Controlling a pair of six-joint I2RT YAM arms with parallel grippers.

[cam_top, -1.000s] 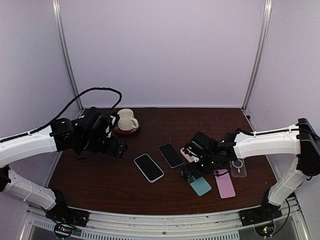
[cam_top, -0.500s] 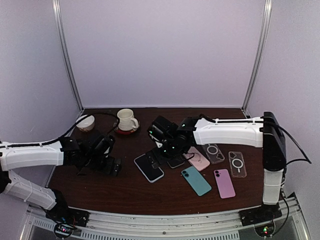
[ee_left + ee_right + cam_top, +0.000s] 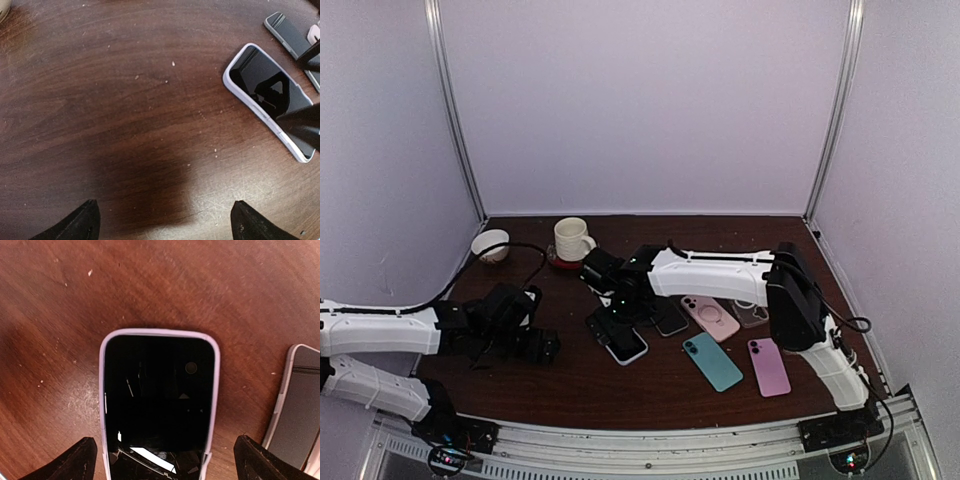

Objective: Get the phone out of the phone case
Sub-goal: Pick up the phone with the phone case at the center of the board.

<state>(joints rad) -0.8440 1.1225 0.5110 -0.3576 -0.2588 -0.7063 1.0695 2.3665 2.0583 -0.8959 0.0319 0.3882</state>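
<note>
Phone (image 3: 159,390) lies screen-up on the table (image 3: 210,275), seated in its pale case (image 3: 102,390). The rim is unbroken wherever I can see it, so extraction has not begun. Right gripper (image 3: 165,452) hangs directly over it, jaws spread wide with nothing between them. One fingertip (image 3: 80,462) stands outside each long edge of the case; I cannot tell the height above the screen. Left gripper (image 3: 162,222) sits low over bare wood to the phone's left, near but apart from it, jaws likewise wide and empty. A dark phone (image 3: 295,400) lies just beside the case on its right in the wrist view.

Step in hand, as I judge it: getting a first purchase on the cased phone.

Notes for doing it well:
- Descend square to the long axis and keep the case centred between the fingers.
- The gap to the dark phone is narrow. That finger must drop into it cleanly, or I shove the neighbour.
- Squeezing both long edges only presses the case harder onto the phone. I would use that grip to lift or steady, not to peel.
- Separation likely needs a corner lip rolled back while the other arm holds the body, so bring the left gripper in close first.
- The case lies flat on smooth wood and may slide rather than lift; close slowly.
- Case stiffness is unknown from here; I expect some flex.
</note>
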